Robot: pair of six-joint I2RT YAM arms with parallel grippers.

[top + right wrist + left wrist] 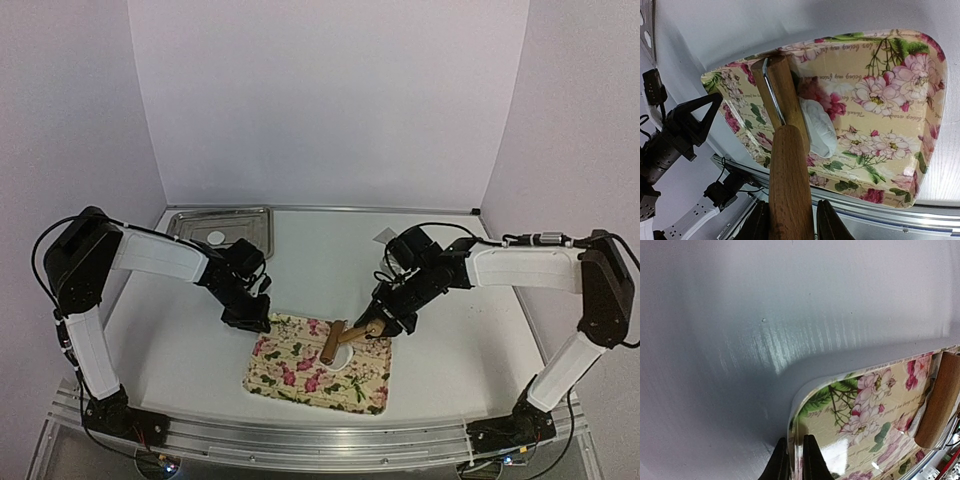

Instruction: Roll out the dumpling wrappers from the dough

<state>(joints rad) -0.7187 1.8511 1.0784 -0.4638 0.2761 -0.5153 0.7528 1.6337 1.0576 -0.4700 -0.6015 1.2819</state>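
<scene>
A white worktop (450, 340) is stretching out between pale lilac walls (330, 100), with an aluminium rail running along its six o'clock edge. Toward ten o'clock a metal tray (190, 222) is sitting with one dumpling wrapper (216, 237) lying flat in it, which only the top view is showing. Near six o'clock a floral tray (290, 375) is lying flat.

The left fingers (252, 322) are reaching down at that tray's ten o'clock corner. The left wrist view is showing them (781, 465) drawn almost together, pinching the tray's raised rim (805, 392) between them.

The right fingers (385, 320) are coming in from two o'clock, clamped on the handle of a wooden rolling pin (335, 342). The right wrist view is showing a finger (829, 222) on each side of the handle, and the pin's barrel (782, 95) is lying partly over a flattened white piece of dough (817, 125) in the middle of the tray.

Lines of cursive script are running among the tray's printed roses (875, 92), and some words, such as "for being my", can be read.
</scene>
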